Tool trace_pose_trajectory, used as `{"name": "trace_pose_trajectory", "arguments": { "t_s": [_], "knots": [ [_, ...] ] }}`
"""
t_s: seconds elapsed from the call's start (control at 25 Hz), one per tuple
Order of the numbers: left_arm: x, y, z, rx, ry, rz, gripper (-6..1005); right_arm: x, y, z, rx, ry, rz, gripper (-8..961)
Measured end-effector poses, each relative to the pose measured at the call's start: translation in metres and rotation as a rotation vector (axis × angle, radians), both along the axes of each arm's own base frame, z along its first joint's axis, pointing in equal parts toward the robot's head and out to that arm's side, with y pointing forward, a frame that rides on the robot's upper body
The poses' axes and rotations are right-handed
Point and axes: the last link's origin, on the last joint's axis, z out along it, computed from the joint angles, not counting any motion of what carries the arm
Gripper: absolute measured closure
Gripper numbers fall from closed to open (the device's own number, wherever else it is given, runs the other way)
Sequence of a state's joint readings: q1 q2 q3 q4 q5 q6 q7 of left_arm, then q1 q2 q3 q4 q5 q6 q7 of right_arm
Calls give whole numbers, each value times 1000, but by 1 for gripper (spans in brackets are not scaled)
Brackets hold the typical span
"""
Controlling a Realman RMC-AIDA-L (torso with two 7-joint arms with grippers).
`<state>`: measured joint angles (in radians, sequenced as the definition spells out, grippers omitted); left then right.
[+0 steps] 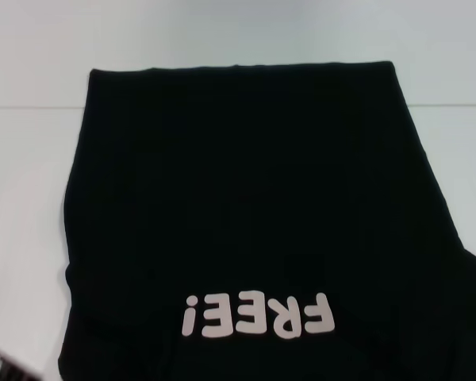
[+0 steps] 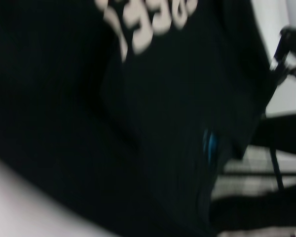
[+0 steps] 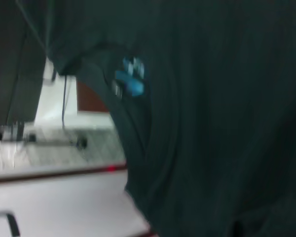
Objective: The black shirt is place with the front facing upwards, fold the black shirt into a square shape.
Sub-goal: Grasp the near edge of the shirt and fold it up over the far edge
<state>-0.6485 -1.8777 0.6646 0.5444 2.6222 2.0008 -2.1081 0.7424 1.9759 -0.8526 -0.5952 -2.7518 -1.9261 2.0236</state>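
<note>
Across the white table [image 1: 32, 182] the black shirt [image 1: 254, 206] lies spread, front up, its white "FREE!" lettering [image 1: 258, 316] upside down toward the robot's edge and its straight far edge lying flat. No claw shows from the head, so places relative to either cannot be given, and whether the left or right one is apart or together cannot be told. Both wrist views are filled with raised shirt cloth close by, each showing the blue neck label [image 2: 209, 145].
</note>
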Motion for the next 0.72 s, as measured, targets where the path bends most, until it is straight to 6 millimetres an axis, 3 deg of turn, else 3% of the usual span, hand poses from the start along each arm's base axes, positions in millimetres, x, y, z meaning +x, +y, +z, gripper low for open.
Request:
{"name": "trace_pose_trajectory", "arguments": {
  "t_s": [0.04, 0.2, 0.48, 0.72],
  "knots": [
    [0, 0, 0, 0, 0, 0, 971, -1, 3, 1, 26, 19, -9, 859],
    [10, 36, 16, 242, -48, 33, 971, -2, 20, 17, 195, 93, -78, 849],
    [-3, 94, 41, 673, -18, 206, 972, 9, 80, 62, 742, 221, -262, 834],
    [-16, 109, 34, 890, -64, 317, 971, 13, 114, 57, 1068, 307, -299, 820]
  ]
}}
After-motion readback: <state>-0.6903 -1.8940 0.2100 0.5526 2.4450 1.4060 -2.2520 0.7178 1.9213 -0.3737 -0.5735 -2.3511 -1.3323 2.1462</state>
